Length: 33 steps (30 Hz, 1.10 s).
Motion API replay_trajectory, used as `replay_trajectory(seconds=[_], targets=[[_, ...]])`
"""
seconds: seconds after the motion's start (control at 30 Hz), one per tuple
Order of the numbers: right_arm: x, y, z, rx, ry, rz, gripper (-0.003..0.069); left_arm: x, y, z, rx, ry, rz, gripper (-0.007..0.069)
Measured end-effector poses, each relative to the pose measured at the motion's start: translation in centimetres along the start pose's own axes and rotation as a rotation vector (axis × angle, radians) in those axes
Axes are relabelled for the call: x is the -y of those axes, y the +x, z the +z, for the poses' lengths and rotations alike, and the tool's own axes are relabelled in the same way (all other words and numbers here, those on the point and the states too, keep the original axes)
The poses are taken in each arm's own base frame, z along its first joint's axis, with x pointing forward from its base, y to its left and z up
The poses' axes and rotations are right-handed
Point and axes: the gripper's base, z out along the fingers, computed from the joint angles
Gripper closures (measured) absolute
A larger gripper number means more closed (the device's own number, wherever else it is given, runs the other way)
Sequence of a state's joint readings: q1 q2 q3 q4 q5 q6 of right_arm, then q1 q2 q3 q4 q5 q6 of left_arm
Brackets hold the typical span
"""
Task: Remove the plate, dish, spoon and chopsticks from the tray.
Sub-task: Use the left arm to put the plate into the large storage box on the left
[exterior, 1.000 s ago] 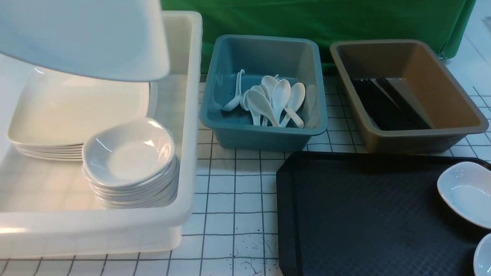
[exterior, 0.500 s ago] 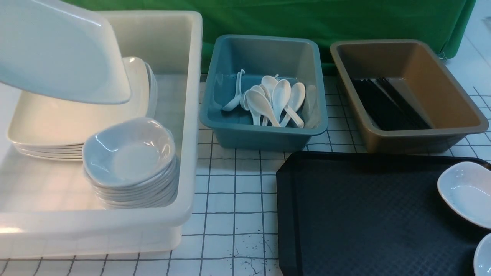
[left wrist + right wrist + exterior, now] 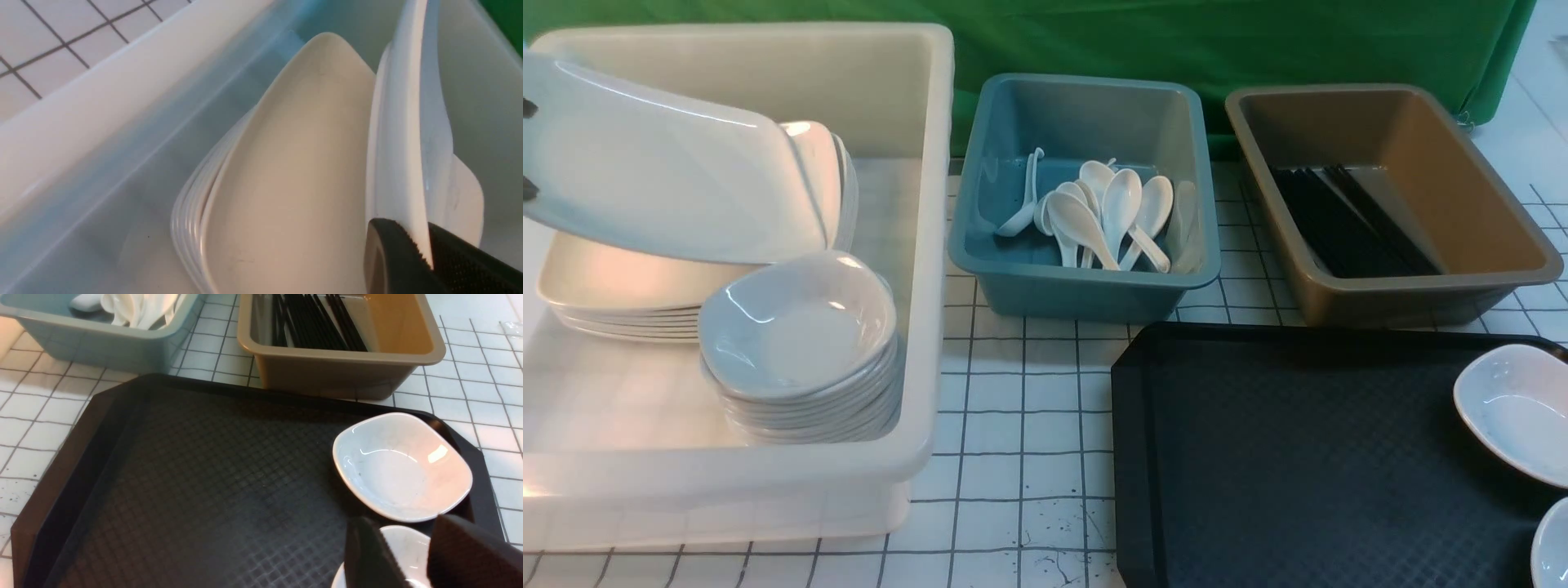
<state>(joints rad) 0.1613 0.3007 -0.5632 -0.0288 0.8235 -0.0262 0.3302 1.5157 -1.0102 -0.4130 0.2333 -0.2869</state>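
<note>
setting the plate down on the plate stack in the white bin
my left gripper is clamped on the plate's rim, with the plate tilted over the stack. next i need to level it, lower it and let go, minding the bin's back wall and the small dish pile just beside. on the tray, a dish and a second dish sit at the right edge. my right gripper hangs above them, fingers apart and empty, with open tray to its left.
</note>
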Motion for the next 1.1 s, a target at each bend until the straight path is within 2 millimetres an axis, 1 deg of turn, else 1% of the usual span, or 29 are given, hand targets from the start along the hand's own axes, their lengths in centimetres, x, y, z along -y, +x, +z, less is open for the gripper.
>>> replay_trajectory(seconds=[0.1,0.23,0.37,0.47,0.57,0.67,0.77,0.8,0.93,1.0,1.03,1.1], targets=[[0.0,0.0,0.0,-0.001,0.000,0.000,0.0420,-0.5,0.4,1.2,-0.020,-0.021,-0.005,0.0611],[0.0,0.0,0.0,-0.001,0.000,0.000,0.0420,-1.0,0.8,2.2,-0.041,-0.043,0.000,0.0612],[0.0,0.0,0.0,-0.001,0.000,0.000,0.0419,-1.4,0.9,2.8,-0.042,-0.059,0.041,0.0605],[0.0,0.0,0.0,-0.001,0.000,0.001,0.0420,-1.5,0.9,3.0,-0.037,-0.064,0.080,0.0585],[0.0,0.0,0.0,-0.001,0.000,0.001,0.0420,-1.4,0.8,3.0,-0.021,-0.062,0.133,0.0543],[0.0,0.0,0.0,-0.001,0.000,0.001,0.0420,-1.4,0.7,3.0,-0.018,-0.061,0.189,0.0472],[0.0,0.0,0.0,-0.001,0.000,0.001,0.0420,-1.5,0.8,3.1,-0.023,-0.066,0.269,0.0363],[0.0,0.0,0.0,-0.001,0.000,0.001,0.0420,-1.5,0.8,3.1,-0.023,-0.066,0.277,0.0342],[0.0,0.0,0.0,-0.001,0.000,0.001,0.0420,-1.5,0.8,3.0,-0.029,-0.071,0.316,0.0216],[0.0,0.0,0.0,-0.001,0.000,-0.001,0.0420,-1.5,0.7,2.6,-0.036,-0.075,0.349,0.0181],[0.0,0.0,0.0,-0.001,0.000,-0.002,0.0420,-1.5,0.7,2.6,-0.039,-0.076,0.356,0.0179],[0.0,0.0,0.0,-0.001,0.000,-0.002,0.0420,-1.0,0.3,1.2,-0.022,-0.071,0.399,0.0181]])
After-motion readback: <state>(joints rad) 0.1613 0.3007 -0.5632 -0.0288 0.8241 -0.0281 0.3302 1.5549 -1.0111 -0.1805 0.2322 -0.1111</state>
